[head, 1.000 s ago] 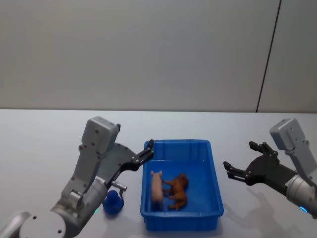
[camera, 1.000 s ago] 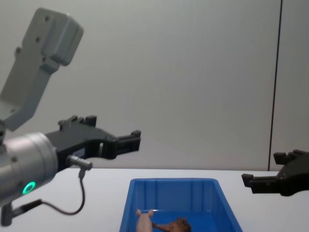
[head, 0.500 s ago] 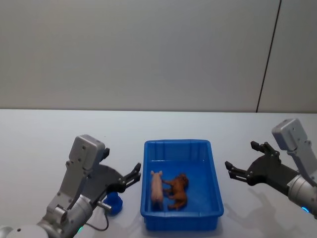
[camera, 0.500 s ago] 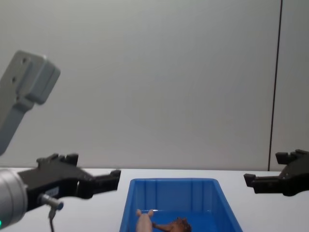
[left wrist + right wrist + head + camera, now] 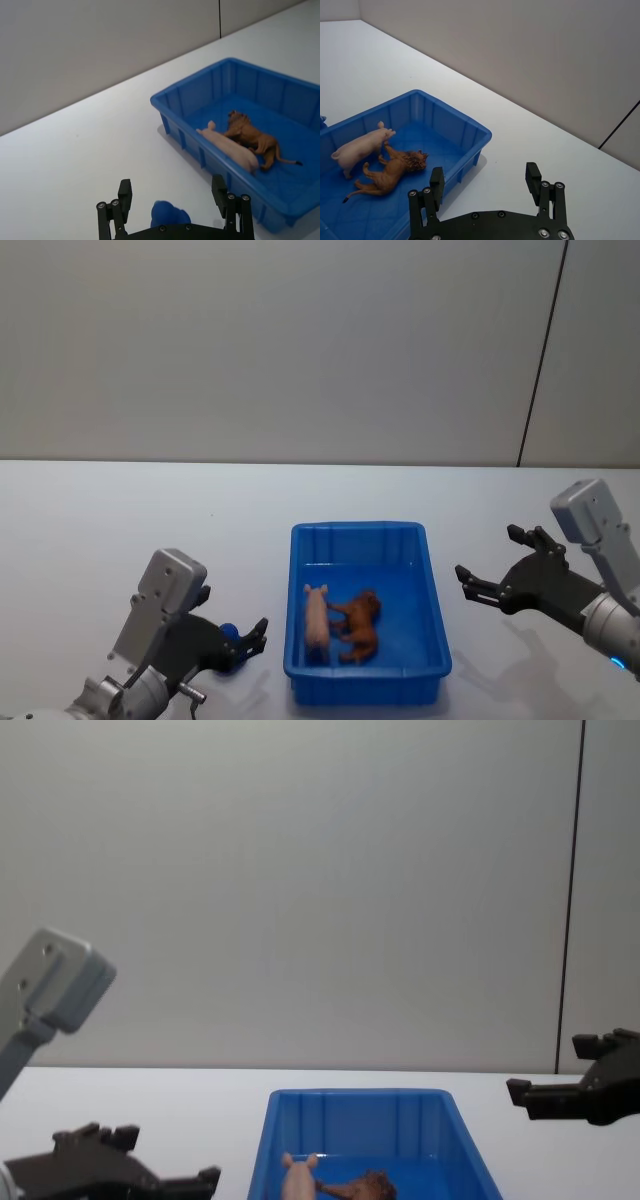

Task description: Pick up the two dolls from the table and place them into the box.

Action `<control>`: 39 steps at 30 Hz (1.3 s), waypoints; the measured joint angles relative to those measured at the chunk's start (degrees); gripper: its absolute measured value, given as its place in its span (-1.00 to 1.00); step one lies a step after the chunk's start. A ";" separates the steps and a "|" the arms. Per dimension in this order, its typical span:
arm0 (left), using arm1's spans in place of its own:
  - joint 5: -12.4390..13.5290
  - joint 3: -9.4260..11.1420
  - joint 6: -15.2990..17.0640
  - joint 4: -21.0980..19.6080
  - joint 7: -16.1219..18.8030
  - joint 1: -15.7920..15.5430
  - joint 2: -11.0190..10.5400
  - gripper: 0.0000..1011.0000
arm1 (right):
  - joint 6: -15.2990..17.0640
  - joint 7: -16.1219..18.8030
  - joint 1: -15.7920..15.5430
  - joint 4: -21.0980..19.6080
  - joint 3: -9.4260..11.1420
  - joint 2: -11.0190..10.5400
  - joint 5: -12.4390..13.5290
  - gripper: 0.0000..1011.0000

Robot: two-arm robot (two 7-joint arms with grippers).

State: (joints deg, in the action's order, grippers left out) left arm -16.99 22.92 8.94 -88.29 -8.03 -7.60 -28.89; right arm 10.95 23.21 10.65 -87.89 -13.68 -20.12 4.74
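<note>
We see both dolls already lying inside the blue box (image 5: 368,680), which sits on the white surface (image 5: 120,510) near its front edge, about midway between the two arms. The pink pig (image 5: 316,618) is upright along the box's left wall, and the brown lion (image 5: 357,626) lies just beside it, touching it, toward the middle of the box floor. In the left wrist view the pig (image 5: 231,151) and lion (image 5: 251,140) lie side by side against the near wall of the box (image 5: 200,100).

Our left claw (image 5: 252,638) hangs low over the surface just left of the box, its fingers apart and holding nothing, with a small blue thing (image 5: 169,216) on the surface right beneath it. Our right claw (image 5: 487,565) hovers to the right of the box, well apart from it, fingers spread wide and empty.
</note>
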 joint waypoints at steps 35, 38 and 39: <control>6.03 0.14 0.21 14.36 -10.42 -5.64 2.68 0.48 | 0.00 -0.01 -0.02 0.01 0.01 -0.05 -0.01 0.98; 6.39 0.15 0.05 15.04 -10.84 -6.02 2.91 0.33 | 0.00 -0.01 -0.02 0.01 0.01 -0.05 -0.01 0.98; 6.44 0.14 0.04 15.15 -10.91 -6.09 2.94 0.32 | 0.00 -0.01 -0.02 0.00 0.01 -0.05 -0.01 0.98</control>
State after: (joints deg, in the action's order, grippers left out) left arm -10.56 23.06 8.98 -73.14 -18.94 -13.69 -25.94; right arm 10.95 23.20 10.63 -87.89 -13.66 -20.17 4.73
